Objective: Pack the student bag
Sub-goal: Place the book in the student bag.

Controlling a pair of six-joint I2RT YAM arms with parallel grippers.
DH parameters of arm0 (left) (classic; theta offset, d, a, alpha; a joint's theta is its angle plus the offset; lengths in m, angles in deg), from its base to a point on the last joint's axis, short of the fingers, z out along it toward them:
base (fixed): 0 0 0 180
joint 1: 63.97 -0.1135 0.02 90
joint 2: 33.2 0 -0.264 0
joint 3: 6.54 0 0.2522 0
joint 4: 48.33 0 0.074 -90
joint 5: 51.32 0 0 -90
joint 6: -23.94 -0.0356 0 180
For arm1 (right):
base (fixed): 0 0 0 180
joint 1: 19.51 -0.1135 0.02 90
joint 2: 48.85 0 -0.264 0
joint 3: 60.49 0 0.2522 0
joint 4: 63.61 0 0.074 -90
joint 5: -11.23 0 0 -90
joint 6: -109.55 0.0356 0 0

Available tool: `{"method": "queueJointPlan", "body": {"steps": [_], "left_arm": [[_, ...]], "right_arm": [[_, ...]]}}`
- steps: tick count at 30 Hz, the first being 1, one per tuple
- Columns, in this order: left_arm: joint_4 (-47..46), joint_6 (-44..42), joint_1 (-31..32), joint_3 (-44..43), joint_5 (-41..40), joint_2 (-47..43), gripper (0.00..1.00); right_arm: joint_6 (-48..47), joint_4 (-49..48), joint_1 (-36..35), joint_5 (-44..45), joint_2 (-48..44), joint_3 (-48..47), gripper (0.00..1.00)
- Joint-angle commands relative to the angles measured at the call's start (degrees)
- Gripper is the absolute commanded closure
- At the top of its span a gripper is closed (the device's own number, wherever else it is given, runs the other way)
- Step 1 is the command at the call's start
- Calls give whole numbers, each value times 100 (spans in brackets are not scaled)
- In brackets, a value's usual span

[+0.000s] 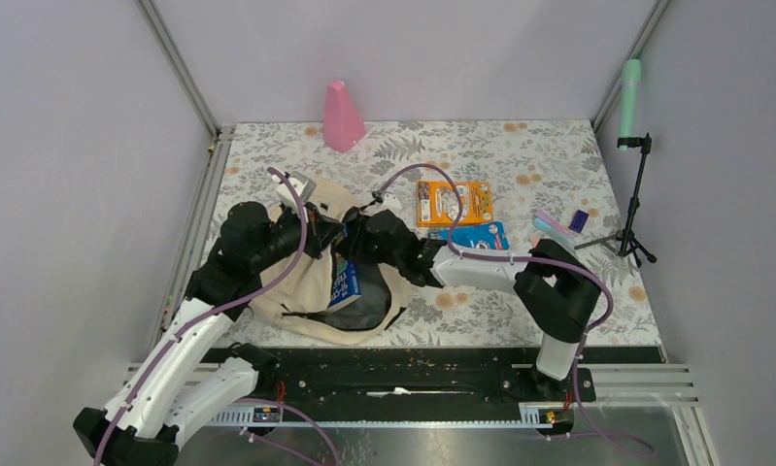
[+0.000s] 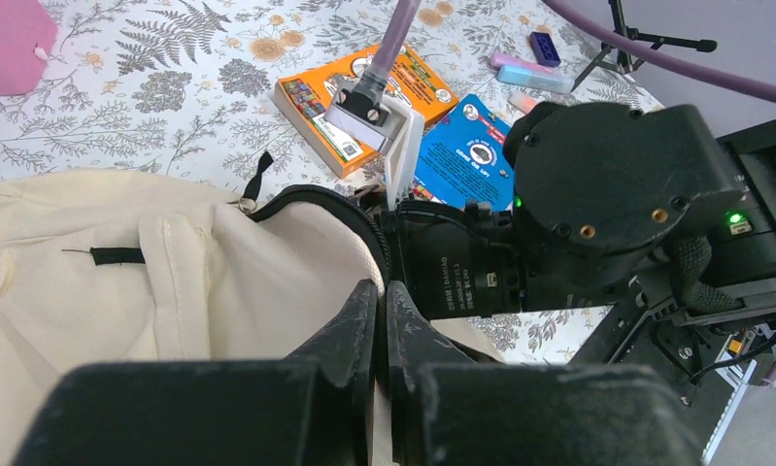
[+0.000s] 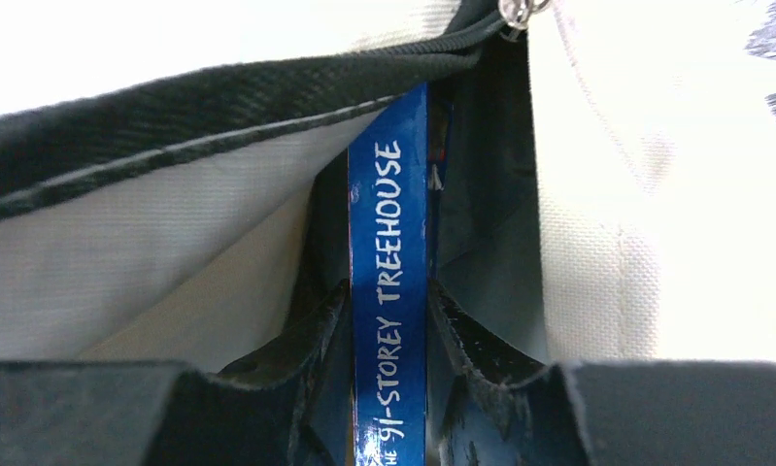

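The student bag (image 1: 301, 291) is a cream fabric backpack lying left of centre, its dark-lined mouth open. My left gripper (image 1: 320, 233) is shut on the cream edge of the bag's opening; in the left wrist view its fingertips (image 2: 384, 291) pinch the fabric (image 2: 219, 282) beside the black zipper rim. My right gripper (image 1: 364, 241) is shut on a blue book (image 1: 346, 282) and holds it inside the bag's mouth. In the right wrist view the gripper (image 3: 388, 291) clamps the book's spine (image 3: 388, 194), which reads "91-Storey Treehouse", between the bag's walls (image 3: 170, 262).
An orange book (image 1: 454, 202) and a blue packet (image 1: 476, 236) lie right of the bag, with small pastel items (image 1: 554, 228) further right. A pink cone (image 1: 342, 116) stands at the back. A tripod (image 1: 634, 209) with a green tube stands at the right edge.
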Motion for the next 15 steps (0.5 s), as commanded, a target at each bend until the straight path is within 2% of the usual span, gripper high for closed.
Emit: {"method": "queueJointPlan", "body": {"steps": [1,4,8,13,15], "left_arm": [[-733,64,-25,-20,327,-49,100],[-733,59,-23,-11,300,-84,100],[-733,37,-29,-3,242,-121,100],[-714,31,-25,-12,233,-100,100],[-690,8,-18,-18,194,-102,100]], "right_arm": [[-717,-242,-99,1118,215,-291,100],[-996,-164,-99,1446,301,-167,100],[-1167,-310,-99,1472,128,90,89],[-1490,-358,-99,1352,-15,130,59],[-1582,-271,-108,1432,-118,169,42]]}}
